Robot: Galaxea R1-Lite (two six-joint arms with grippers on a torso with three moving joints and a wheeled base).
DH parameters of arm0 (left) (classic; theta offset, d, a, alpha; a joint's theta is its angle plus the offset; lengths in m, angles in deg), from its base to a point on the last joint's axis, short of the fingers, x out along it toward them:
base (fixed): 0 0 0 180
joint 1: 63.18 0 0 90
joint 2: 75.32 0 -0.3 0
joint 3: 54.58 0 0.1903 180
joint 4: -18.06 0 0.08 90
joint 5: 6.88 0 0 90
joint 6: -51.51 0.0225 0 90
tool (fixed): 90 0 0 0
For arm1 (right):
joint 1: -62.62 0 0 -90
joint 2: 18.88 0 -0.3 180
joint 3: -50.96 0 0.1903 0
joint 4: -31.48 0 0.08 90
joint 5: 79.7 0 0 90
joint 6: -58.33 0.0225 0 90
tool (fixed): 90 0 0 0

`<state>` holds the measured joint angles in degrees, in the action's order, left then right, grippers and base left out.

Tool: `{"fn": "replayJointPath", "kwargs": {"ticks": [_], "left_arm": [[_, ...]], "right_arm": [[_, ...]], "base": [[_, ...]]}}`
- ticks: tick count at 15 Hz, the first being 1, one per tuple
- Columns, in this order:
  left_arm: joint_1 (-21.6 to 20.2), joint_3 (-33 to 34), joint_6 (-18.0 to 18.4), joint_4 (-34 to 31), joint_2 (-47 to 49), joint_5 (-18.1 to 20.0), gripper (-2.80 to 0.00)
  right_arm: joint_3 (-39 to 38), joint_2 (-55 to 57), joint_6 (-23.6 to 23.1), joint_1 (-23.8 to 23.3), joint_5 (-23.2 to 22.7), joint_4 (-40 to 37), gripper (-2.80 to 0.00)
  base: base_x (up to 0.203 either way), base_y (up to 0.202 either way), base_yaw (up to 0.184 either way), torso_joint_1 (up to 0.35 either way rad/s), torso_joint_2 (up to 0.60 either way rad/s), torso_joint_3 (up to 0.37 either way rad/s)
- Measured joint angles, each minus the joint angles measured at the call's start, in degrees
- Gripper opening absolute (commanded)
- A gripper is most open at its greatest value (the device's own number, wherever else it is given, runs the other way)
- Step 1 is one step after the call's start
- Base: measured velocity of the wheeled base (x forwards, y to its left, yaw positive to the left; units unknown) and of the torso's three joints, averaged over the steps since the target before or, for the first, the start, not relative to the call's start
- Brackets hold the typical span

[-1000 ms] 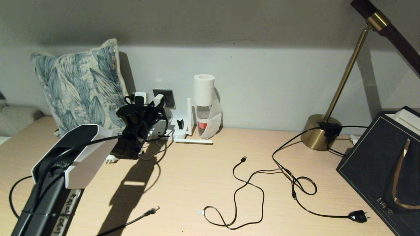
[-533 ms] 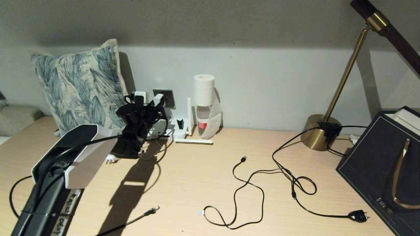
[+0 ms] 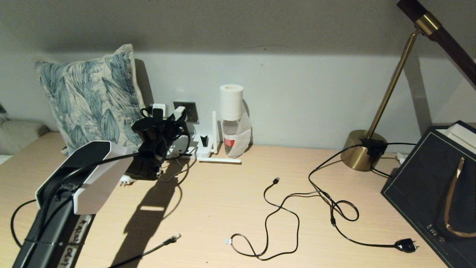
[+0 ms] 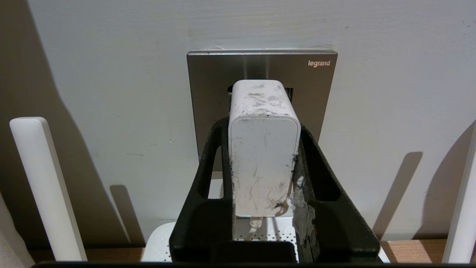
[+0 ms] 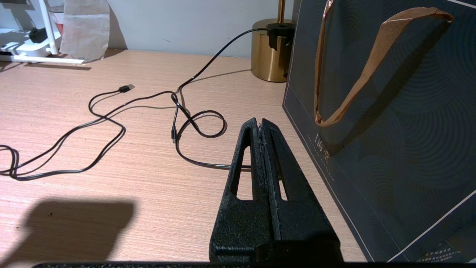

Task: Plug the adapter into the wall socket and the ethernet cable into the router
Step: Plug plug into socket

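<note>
My left gripper (image 4: 263, 128) is shut on the adapter (image 4: 264, 149), a scuffed white box with a thin white cord hanging from it. The adapter's far end meets the grey wall socket (image 4: 316, 93) and covers part of its holes; the prongs are hidden. From the head view, the left gripper (image 3: 163, 123) holds the adapter (image 3: 179, 112) at the wall socket (image 3: 192, 111). The white router (image 3: 200, 148) lies just below, with some antennas (image 3: 214, 130) up and one lying flat. The black ethernet cable (image 3: 163, 243) lies loose near the table's front edge. My right gripper (image 5: 260, 123) is shut on nothing beside a dark bag.
A leaf-print pillow (image 3: 89, 96) leans on the wall to the left. A bottle capped with a paper roll (image 3: 231, 123) stands right of the router. A black USB cable (image 3: 275, 216), the lamp's cord and plug (image 3: 405, 245), the brass lamp (image 3: 362, 149) and a dark gift bag (image 3: 435, 186) fill the right.
</note>
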<state>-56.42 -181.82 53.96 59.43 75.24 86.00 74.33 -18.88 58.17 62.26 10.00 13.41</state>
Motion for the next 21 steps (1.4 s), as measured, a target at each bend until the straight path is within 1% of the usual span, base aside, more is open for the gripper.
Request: {"fn": "replayJointPath", "kwargs": {"ticks": [21], "left_arm": [[-0.1,0.5,0.0,0.6,-0.1,-0.2,-2.8]], "right_arm": [[0.0,0.0,0.0,0.0,0.0,0.0,-2.8]], "base": [[0.0,0.0,0.0,0.0,0.0,0.0]]}}
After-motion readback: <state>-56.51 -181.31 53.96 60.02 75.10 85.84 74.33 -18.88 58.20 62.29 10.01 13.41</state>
